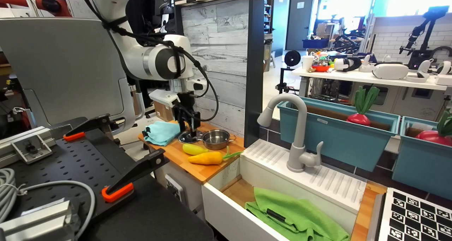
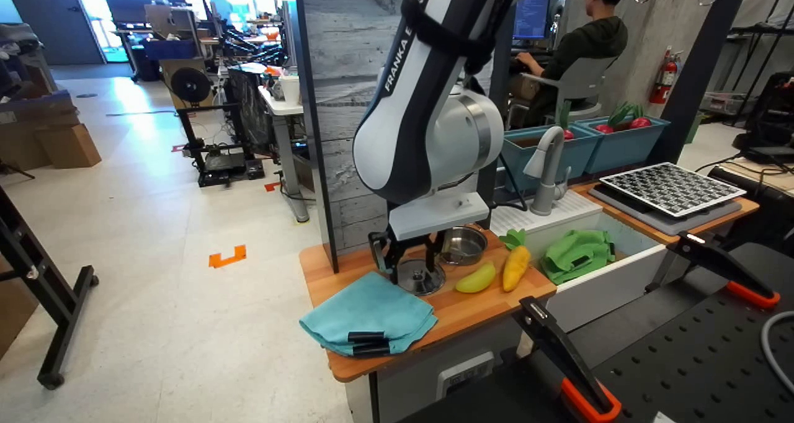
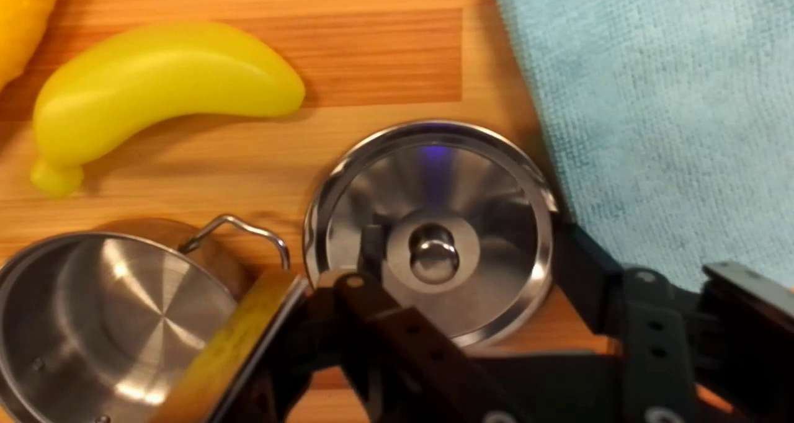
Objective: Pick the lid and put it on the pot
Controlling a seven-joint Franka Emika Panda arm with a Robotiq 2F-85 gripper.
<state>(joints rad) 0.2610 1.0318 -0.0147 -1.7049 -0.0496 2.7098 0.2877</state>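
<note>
The lid [image 3: 434, 169] is round, flat and shiny silver with a small knob in its middle. It lies knob-up on the wooden counter, also seen in both exterior views [image 1: 184, 137] [image 2: 423, 284]. The pot [image 3: 99, 311] is low, steel and uncovered, standing close beside the lid, with a wire handle towards it; it also shows in both exterior views [image 1: 216, 140] [image 2: 463, 248]. My gripper [image 3: 469, 247] is open and points down over the lid [image 2: 412, 271]. One finger is over the lid near the knob, the other by the rim at the cloth side. Whether the fingers touch the lid is unclear.
A yellow banana [image 3: 161, 75] and an orange carrot [image 1: 206, 158] lie on the counter near the lid and pot. A folded blue cloth [image 3: 670, 113] lies against the lid's other side. A grey-white wooden wall [image 1: 222, 68] stands behind. The sink [image 1: 226, 207] adjoins the counter.
</note>
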